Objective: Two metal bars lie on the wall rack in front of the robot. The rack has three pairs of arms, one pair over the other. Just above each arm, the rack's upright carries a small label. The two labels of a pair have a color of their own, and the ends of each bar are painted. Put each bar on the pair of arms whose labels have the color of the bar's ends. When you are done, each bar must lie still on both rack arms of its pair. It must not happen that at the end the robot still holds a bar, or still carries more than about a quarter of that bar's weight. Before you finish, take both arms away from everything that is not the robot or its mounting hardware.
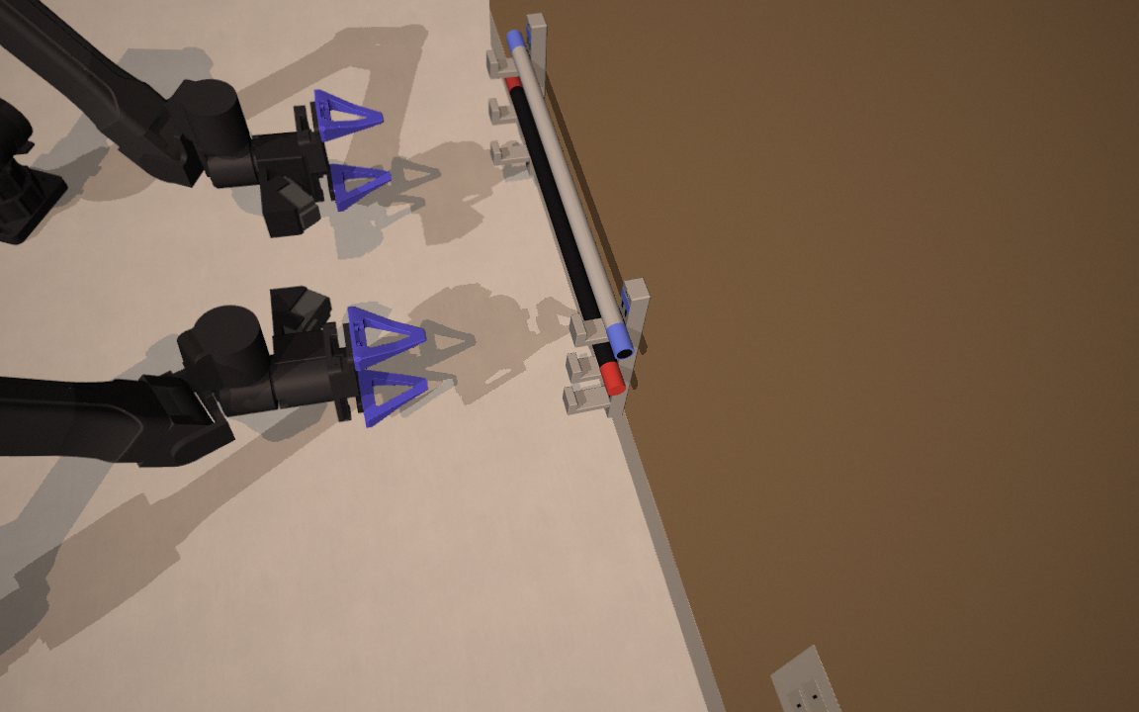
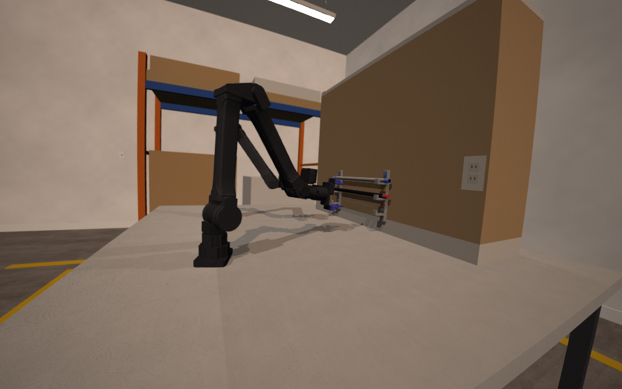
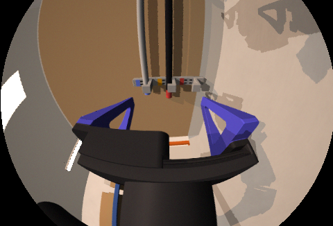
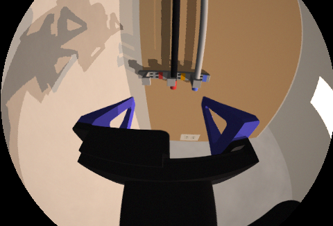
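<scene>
The left gripper (image 1: 386, 147) (image 3: 167, 100) and right gripper (image 1: 425, 359) (image 2: 343, 194) (image 4: 168, 100) gape fully, holding 0 bars, apart from the rack (image 1: 637, 297) (image 2: 385, 205) (image 3: 134, 80) (image 4: 141, 72). Its top, blue-labelled pair bears the blue-ended grey bar (image 1: 569, 190) (image 2: 361, 179) (image 3: 141, 28) (image 4: 204, 18); the middle, yellow-labelled pair, the red-ended black bar (image 1: 556, 203) (image 2: 361, 192) (image 3: 168, 28) (image 4: 175, 28).

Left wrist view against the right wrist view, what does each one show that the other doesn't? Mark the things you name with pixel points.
Only the left wrist view: an orange strip (image 3: 180, 143) and a blue strip (image 3: 116, 205) near the bottom.

Only the right wrist view: a wall outlet (image 4: 190, 137).

Both: the gray bar (image 3: 141, 32) (image 4: 202, 32) with a blue end, the black bar (image 3: 168, 32) (image 4: 176, 32) with a red end, blue, yellow and red labels on the rack, and open purple fingers.
</scene>
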`<state>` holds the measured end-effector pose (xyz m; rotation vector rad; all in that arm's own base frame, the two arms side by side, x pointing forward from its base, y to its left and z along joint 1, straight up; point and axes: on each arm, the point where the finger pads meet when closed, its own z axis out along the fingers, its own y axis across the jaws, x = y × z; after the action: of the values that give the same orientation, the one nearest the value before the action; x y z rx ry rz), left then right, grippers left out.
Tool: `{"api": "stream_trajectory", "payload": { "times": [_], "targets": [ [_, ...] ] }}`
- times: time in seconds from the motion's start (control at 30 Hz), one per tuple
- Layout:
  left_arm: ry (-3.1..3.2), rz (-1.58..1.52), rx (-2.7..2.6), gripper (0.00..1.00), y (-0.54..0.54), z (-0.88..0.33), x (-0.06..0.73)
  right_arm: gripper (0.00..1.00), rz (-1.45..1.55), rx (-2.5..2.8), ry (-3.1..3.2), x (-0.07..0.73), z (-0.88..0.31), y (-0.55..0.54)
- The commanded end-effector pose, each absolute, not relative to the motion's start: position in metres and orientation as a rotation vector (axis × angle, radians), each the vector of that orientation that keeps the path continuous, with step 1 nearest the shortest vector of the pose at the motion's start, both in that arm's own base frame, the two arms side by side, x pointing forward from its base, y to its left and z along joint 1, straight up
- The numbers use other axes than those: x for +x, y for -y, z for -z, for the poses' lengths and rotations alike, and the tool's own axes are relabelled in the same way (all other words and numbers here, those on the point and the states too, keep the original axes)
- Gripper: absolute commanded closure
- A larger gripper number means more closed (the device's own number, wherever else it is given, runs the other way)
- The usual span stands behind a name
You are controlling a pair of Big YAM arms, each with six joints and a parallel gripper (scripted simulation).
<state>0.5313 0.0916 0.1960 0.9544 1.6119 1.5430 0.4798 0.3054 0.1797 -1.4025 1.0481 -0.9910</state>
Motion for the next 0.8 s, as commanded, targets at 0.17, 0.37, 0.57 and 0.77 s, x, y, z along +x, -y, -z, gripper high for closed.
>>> {"api": "stream_trajectory", "payload": {
  "times": [0.17,0.37,0.57,0.77],
  "targets": [
    [-1.578,-1.578,0.919,0.00,-0.098,-0.213,0.535,0.00,1.002,-1.328,-1.002,0.488,-0.213,-0.319],
    [-1.577,-1.580,0.917,0.00,-0.098,-0.214,0.535,0.00,1.003,-1.324,-1.001,0.488,-0.214,-0.319],
    [-1.569,-1.587,0.905,0.00,-0.100,-0.219,0.536,0.00,1.004,-1.305,-0.991,0.489,-0.220,-0.321],
    [-1.561,-1.595,0.894,0.00,-0.102,-0.223,0.537,0.00,1.005,-1.286,-0.981,0.491,-0.225,-0.324]
  ]
}}
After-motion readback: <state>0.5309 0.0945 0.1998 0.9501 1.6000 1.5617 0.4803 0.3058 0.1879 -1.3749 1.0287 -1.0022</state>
